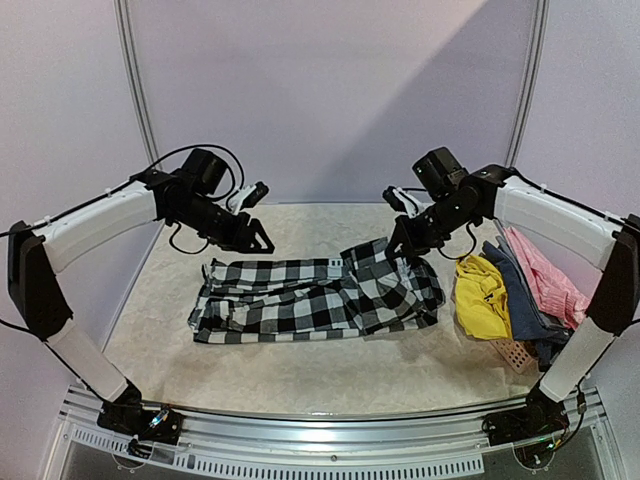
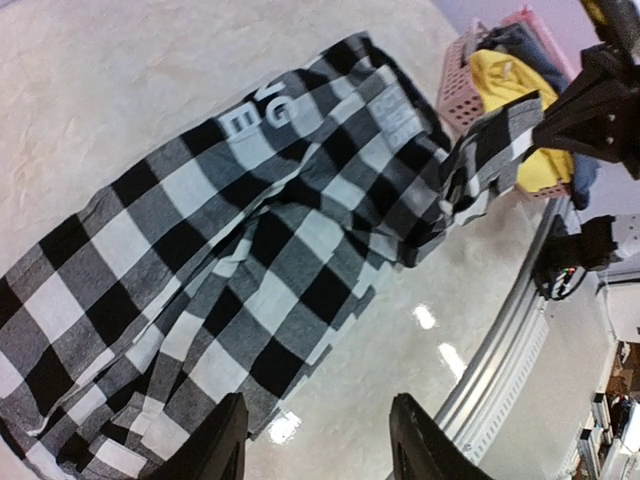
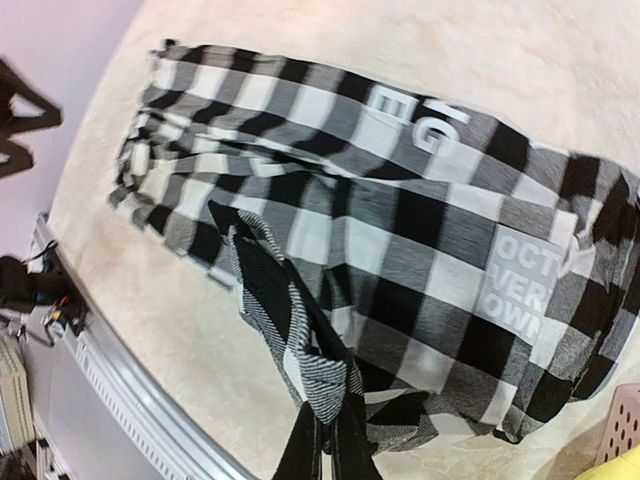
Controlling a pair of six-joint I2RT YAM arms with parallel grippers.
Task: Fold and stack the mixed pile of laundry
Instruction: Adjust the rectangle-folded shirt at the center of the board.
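Observation:
A black-and-white checked garment (image 1: 310, 295) lies spread across the middle of the table. My right gripper (image 1: 402, 243) is shut on its near right edge and holds that edge lifted off the table. In the right wrist view the fingers (image 3: 325, 455) pinch a fold of the checked cloth (image 3: 400, 230). My left gripper (image 1: 258, 240) hovers open over the garment's near edge. In the left wrist view nothing lies between its fingertips (image 2: 320, 445), and the garment (image 2: 250, 260) spreads below. A yellow garment (image 1: 482, 295), a blue-grey one (image 1: 520, 290) and a pink one (image 1: 545, 275) are heaped at the right.
A small salmon perforated basket (image 1: 515, 352) sits under the heap at the right, close to the right arm's base. A metal rail (image 1: 330, 440) runs along the near table edge. Pale walls close off the back and sides.

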